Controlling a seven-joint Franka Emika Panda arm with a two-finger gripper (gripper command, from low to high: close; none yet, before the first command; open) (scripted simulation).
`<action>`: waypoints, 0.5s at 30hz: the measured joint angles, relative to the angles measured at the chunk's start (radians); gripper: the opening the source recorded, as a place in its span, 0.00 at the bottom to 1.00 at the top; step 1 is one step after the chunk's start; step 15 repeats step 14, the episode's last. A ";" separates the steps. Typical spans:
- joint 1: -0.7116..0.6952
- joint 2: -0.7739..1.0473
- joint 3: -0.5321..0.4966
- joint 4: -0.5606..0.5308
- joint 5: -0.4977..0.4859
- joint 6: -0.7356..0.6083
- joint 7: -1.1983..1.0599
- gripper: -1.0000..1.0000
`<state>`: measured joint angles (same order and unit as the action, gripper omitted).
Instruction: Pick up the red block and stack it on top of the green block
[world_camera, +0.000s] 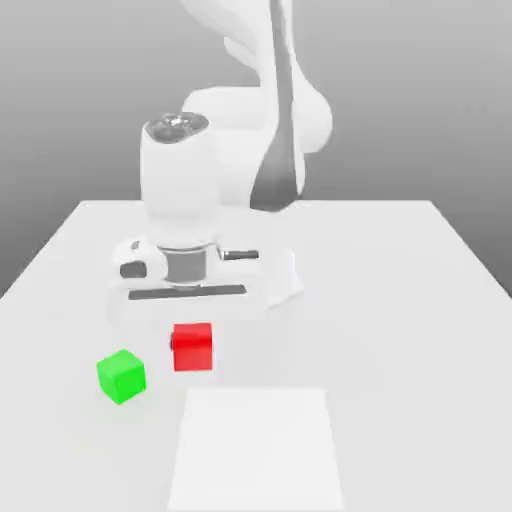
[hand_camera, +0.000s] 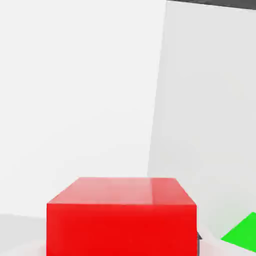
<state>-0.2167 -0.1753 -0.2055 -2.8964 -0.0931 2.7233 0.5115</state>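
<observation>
The pick-up half of the job looks done: the red block (world_camera: 192, 346) sits clamped in the claw (world_camera: 190, 340), whose jaws are drawn together on its sides, and in the exterior view it appears to hang a little above the worktop (world_camera: 400, 300) rather than rest on it, though the gap under it is hard to judge. In the hand view the red block (hand_camera: 121, 216) fills the space right below the camera, which fits a firm hold. What is left is the stacking itself. The green block (world_camera: 122, 376) stands alone on the worktop, nearer the front edge than the red one and off toward the exterior view's left, close beside it but apart from it, with nothing on top. A corner of the green block (hand_camera: 242, 234) also peeks in at the margin of the hand view. So I judge the task roughly half done: the carry across, the lowering onto the green top face and the release are all yet to come. As for pose, the arm reaches out from its base at the back of the worktop, folded low, with the hand pointing straight down over the front half of the worktop.
</observation>
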 joint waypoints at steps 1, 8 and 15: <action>-0.033 -0.011 -0.020 0.003 -0.010 -0.013 0.014 0.00; -0.109 0.092 -0.095 0.016 0.029 0.076 0.008 0.00; -0.106 0.221 -0.066 0.021 0.154 0.195 -0.078 1.00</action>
